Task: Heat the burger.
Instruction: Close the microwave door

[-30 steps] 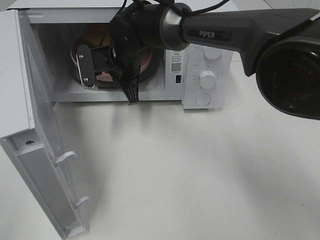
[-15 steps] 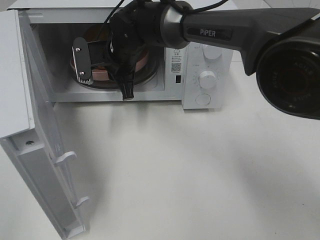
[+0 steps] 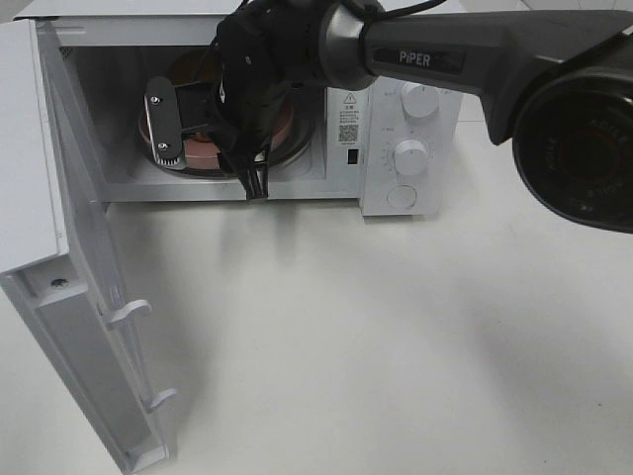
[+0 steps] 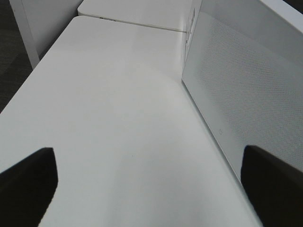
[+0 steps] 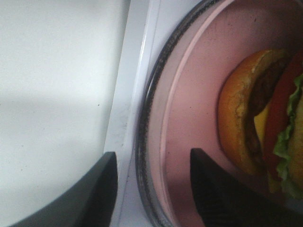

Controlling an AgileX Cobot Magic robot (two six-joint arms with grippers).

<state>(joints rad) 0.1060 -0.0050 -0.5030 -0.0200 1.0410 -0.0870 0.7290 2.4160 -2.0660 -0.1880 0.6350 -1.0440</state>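
One burger [image 5: 258, 123] sits on one pink plate [image 5: 194, 94] inside the one open microwave [image 3: 410, 109], the right tool [image 5: 152, 158] spread astride the plate's rim and the left tool [image 4: 147, 158] spread above the table [image 4: 109, 94].

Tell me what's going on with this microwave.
The right gripper is reaching into the open microwave, where the burger sits on a pink plate. Its jaws stand apart on either side of the plate's rim, not pinching it. The microwave door hangs wide open. The left gripper is open and empty over the white table beside the door.
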